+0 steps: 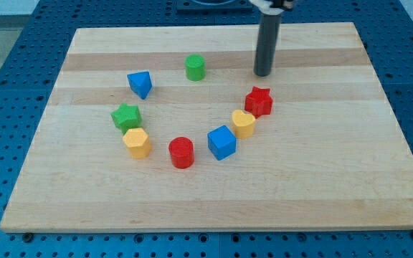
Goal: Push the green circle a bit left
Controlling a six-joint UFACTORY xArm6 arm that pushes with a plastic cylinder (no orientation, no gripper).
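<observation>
The green circle [195, 68] is a short green cylinder standing near the top middle of the wooden board [321, 186]. My tip [263, 74] rests on the board to the right of the green circle, well apart from it and about level with it. The tip is also just above the red star [259, 102], not touching it.
A blue block [140, 84] lies left of the green circle. Below, in an arc from left to right: a green star [126, 116], a yellow hexagon [137, 142], a red cylinder [181, 153], a blue cube [221, 142], a yellow block [243, 123].
</observation>
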